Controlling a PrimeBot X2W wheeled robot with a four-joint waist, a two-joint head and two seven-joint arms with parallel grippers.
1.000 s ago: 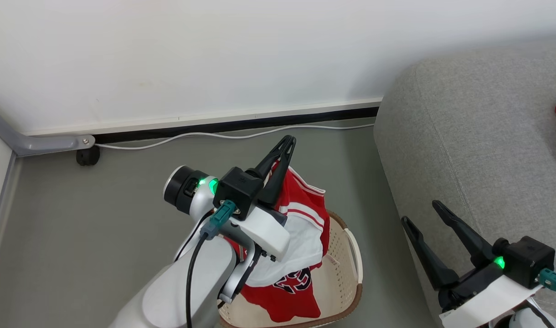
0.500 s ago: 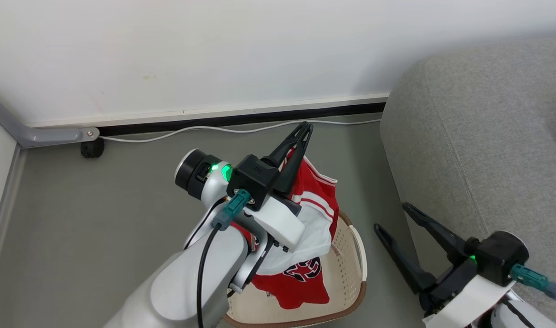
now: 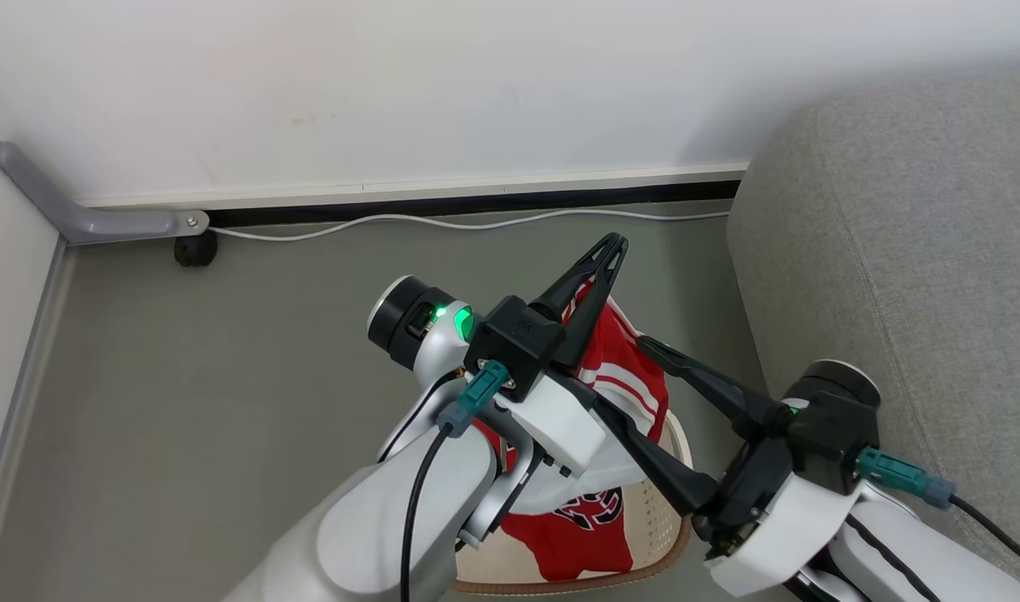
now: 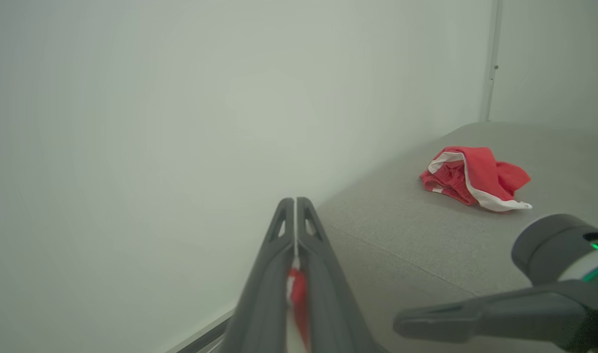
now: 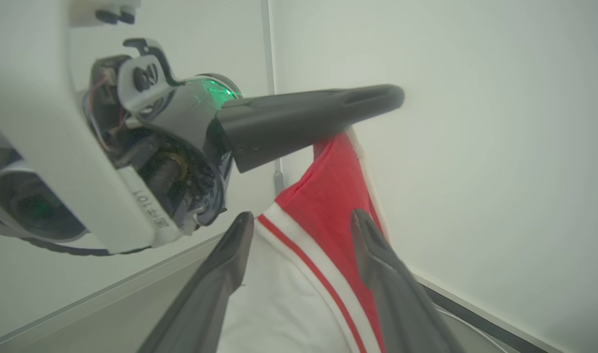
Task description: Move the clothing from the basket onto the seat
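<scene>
The left pincer is raised above the basket with its two dark fingers pressed together on the top edge of the red jersey. In the left wrist view a strip of red and white cloth shows in the seam between the closed fingers of the left pincer. The jersey hangs from that grip in a loose drape, white panel and red-and-white stripe trim uppermost, the black white-outlined numbers lower down. Its red hem dangles inside the basket's cream perforated wall; whether it touches the bottom cannot be told. The basket stands on the grey floor just beside the end of the light grey sofa. The right pincer is spread wide and reaches in from the sofa side, one finger on each side of the hanging cloth. In its wrist view the right pincer frames the jersey at its striped edge, below the left pincer; contact with the fabric cannot be made out. A second red piece with white trim lies crumpled on the sofa, well apart from the basket. A white cable runs along the foot of the wall.
</scene>
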